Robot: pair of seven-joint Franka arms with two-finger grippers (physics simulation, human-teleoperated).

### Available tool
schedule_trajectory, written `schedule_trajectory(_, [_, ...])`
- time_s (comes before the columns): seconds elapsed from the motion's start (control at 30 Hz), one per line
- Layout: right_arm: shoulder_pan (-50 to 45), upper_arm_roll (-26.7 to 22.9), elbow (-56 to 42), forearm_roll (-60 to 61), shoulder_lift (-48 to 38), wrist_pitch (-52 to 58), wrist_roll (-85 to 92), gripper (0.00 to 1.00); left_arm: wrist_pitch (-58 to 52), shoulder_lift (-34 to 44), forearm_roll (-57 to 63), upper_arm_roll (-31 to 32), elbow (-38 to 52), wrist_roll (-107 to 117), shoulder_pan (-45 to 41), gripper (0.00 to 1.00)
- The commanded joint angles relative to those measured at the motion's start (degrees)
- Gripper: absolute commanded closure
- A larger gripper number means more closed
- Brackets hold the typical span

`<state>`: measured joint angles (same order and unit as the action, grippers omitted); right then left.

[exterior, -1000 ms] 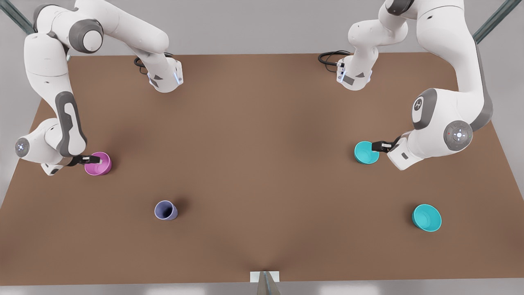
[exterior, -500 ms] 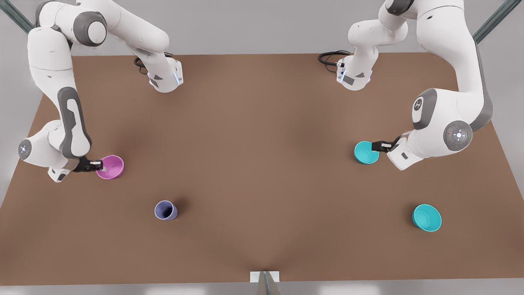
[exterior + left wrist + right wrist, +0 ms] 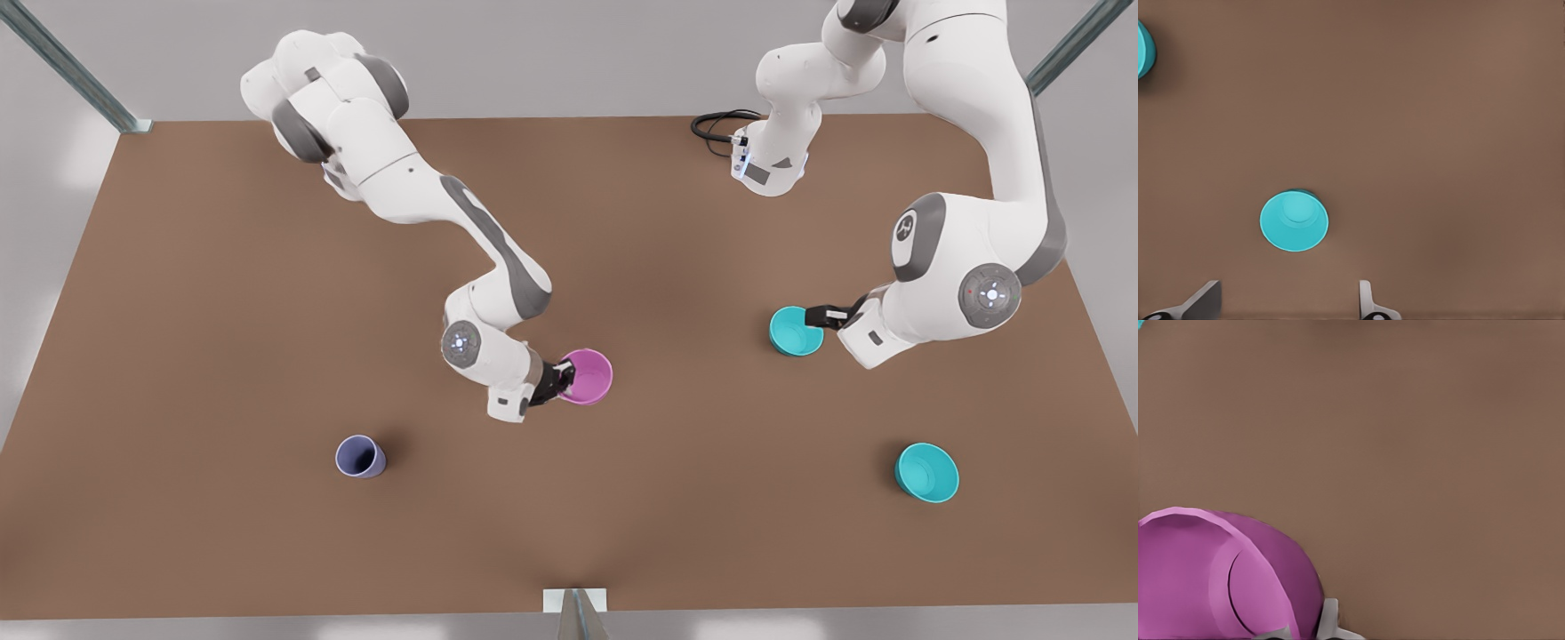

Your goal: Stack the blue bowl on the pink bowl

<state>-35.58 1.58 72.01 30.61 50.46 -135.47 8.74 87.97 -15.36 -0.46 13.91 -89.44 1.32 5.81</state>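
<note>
Near the middle of the brown table (image 3: 267, 267), the right gripper (image 3: 562, 378) pinches the rim of the pink bowl (image 3: 587, 376). It belongs to the arm reaching in from the front view's left. In the right wrist view one pale finger (image 3: 1329, 619) lies against the outside of the bowl's wall, and the bowl sits tilted against the camera. Whether the bowl rests on the table or hangs just above it cannot be told. This central spot is probably a shared area that both arms can reach, so the pink bowl can act as the base of the stack.

Toward the front view's right, the left gripper (image 3: 816, 317) sits at the edge of the blue bowl (image 3: 794, 331), which stands upright on the table. Its fingers (image 3: 1205, 300) are spread wide in the left wrist view, with the bowl ahead of the gap and nothing pinched. That pose looks like a wait before closing on the rim.

A twin teal bowl (image 3: 926, 472) stands well apart, nearer the camera on the front view's right. A lavender cup (image 3: 360, 457) stands alone toward the front view's left. Neither is part of the job.

The stacking is not yet done, since the two task bowls are well apart.
</note>
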Motion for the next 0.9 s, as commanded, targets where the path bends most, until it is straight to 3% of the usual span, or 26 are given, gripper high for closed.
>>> schedule_trajectory(0.0, [-1.6,-0.08,-5.3,-0.29,4.3,-5.5,-59.45,0.79,0.01,0.07,0.28,-0.02,0.14,0.0,0.17,0.0])
schedule_trajectory(0.1, [-3.44,-0.08,-5.47,-0.29,6.85,-7.53,-59.54,0.79,0.45,-0.98,2.22,-0.2,-0.12,0.0,2.98,0.0])
schedule_trajectory(0.13, [-3.8,-0.08,-5.47,-0.29,7.29,-7.62,-59.54,0.79,2.38,-1.07,2.04,-2.99,-0.99,-0.35,1.93,0.0])
schedule_trajectory(0.17, [-3.97,-0.08,-5.47,-0.29,7.55,-7.62,-59.54,0.79,6.07,0.15,-0.59,-15.99,-4.86,-2.19,-8.51,0.0])
schedule_trajectory(0.2, [-4.15,-0.08,-5.47,-0.29,7.73,-7.7,-59.54,0.79,8.19,0.51,-4.1,-20.14,-8.2,-5.53,-10.99,0.0])
schedule_trajectory(0.33, [-4.32,0.01,-5.56,-0.2,9.31,-8.76,-59.54,0.79,24.18,-0.81,-8.23,-21.82,-26.05,-28.03,-7.39,0.0])
schedule_trajectory(0.37, [-4.32,0.01,-5.65,-0.2,9.49,-8.85,-59.45,0.72,26.37,-2.04,-10.26,-23.57,-27.45,-33.13,-7.22,0.0])
schedule_trajectory(0.4, [-4.32,0.01,-5.65,-0.2,9.57,-9.02,-59.45,0.23,27.7,-2.74,-10.26,-23.58,-27.63,-34.63,-6.6,0.0])
schedule_trajectory(0.43, [-4.32,0.01,-5.65,-0.2,9.84,-9.81,-59.45,0.0,28.66,-3.53,-10.35,-23.58,-27.72,-35.94,-6.34,0.0])
schedule_trajectory(0.6, [-3.97,-0.52,-5.56,0.06,5.27,-8.94,-59.36,0.0,37.54,-6.96,-18.26,-23.49,-33.08,-42.46,-6.34,0.0])
schedule_trajectory(0.67, [1.03,-0.43,-5.56,-0.29,0.62,-0.69,-59.1,0.0,37.54,-7.66,-18.26,-23.49,-33.17,-43.24,-6.42,0.0])
schedule_trajectory(0.8, [14.3,-0.52,-5.48,-5.91,-4.66,33.42,-42.33,0.0,37.72,-8.81,-18.26,-23.4,-33.17,-43.33,-6.42,0.0])
schedule_trajectory(0.87, [28.36,-0.61,-7.84,-14.86,-4.84,48.01,-21.33,0.0,37.63,-8.89,-18.35,-23.4,-33.17,-43.33,-6.42,0.5])
